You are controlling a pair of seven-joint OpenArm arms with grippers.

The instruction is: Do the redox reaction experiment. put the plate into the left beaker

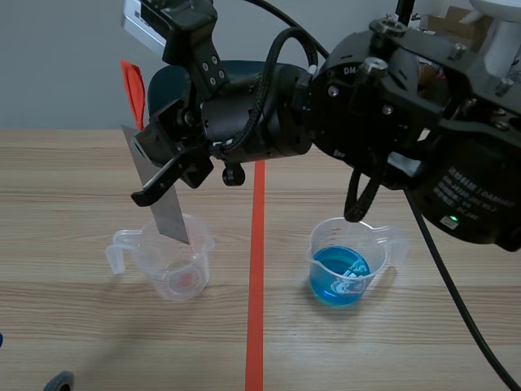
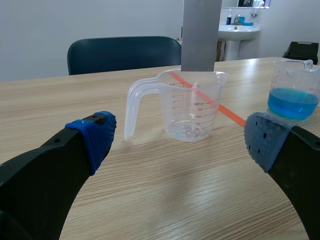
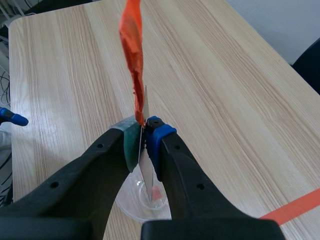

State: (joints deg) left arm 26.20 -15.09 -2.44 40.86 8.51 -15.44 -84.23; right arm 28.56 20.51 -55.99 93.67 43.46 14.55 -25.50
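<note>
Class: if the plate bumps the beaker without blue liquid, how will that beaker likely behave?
Clear beaker looks like thin plastic and holds no visible liquid, so probably light: it may slide or tip. Its handle sticks out sideways, so a push could swivel it.

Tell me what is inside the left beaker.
Only a reddish tint at the beaker's bottom. The plate hides part of the far wall.

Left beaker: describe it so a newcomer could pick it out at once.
Find the orange-red tape line down the wooden table's middle; the left beaker stands left of it in the scene view. It is clear with no liquid, while the beaker across the line holds blue liquid.
</note>
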